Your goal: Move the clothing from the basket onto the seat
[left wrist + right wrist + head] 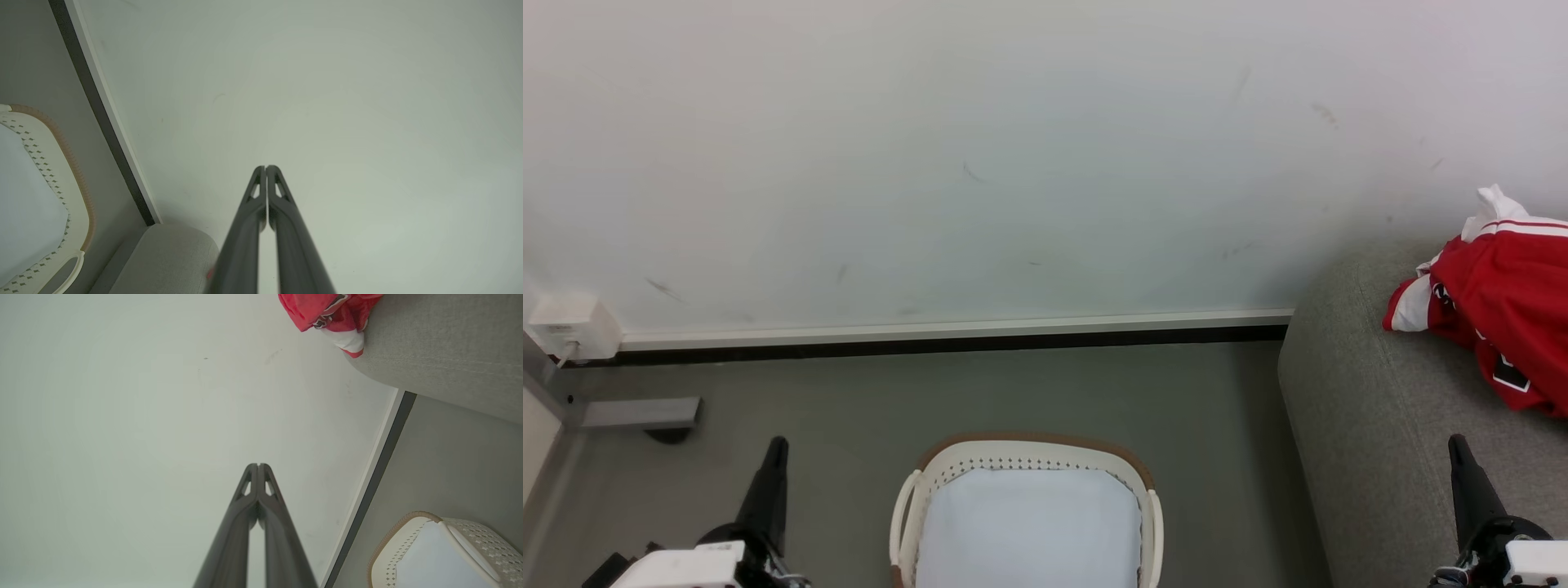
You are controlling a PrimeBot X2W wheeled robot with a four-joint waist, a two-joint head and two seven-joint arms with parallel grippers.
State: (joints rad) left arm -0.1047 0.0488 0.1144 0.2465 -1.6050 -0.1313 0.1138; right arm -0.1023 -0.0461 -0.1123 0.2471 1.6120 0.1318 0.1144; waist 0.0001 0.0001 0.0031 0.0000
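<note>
The clothing (1503, 318) lies in a crumpled red heap on the seat (1364, 425), up near the seat's back edge by the wall (1013, 163) and a little in from its rounded end. The basket (1029, 445) stands on the floor (1217, 408) near that end, and inside it the white liner (1029, 523) shows with no red on it. The left gripper (776, 447) hangs over the floor to the basket's left, its fingers pressed together on nothing. The right gripper (1458, 447) hovers over the seat's nearer part, well apart from the heap, its fingers likewise together and empty. To my eye the transfer itself is done and this is the finishing step. If anything, the next move calls only for checking the basket for leftover fabric and keeping both arms clear of the heap
</note>
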